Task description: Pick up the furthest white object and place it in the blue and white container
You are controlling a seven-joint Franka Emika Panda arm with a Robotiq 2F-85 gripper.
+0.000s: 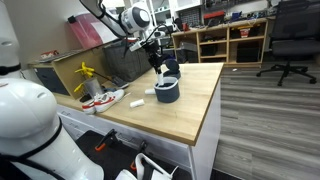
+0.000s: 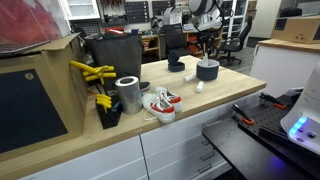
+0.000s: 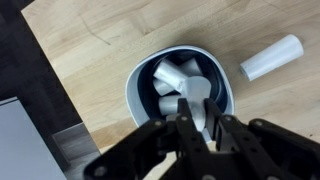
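The blue and white container point(image 3: 140, 75), a short round dark tub with a pale rim, stands on the wooden table in both exterior views point(image 1: 167, 92) point(image 2: 207, 70). My gripper point(image 3: 196, 122) hangs right over it, also in both exterior views point(image 1: 158, 62) point(image 2: 207, 48). It is shut on a white cylinder point(image 3: 197, 92) point(image 1: 162, 74) held upright at the tub's mouth. Another white piece point(image 3: 168, 75) lies inside the tub. A further white cylinder point(image 3: 270, 57) point(image 1: 137, 101) point(image 2: 198, 86) lies on the table beside the tub.
Two red-and-white shoes point(image 2: 160, 104) point(image 1: 103, 100), a metal can point(image 2: 128, 94) and yellow tools point(image 2: 93, 72) sit further along the table. A dark box point(image 1: 60, 72) stands by them. The table edge point(image 1: 205, 125) drops to the floor.
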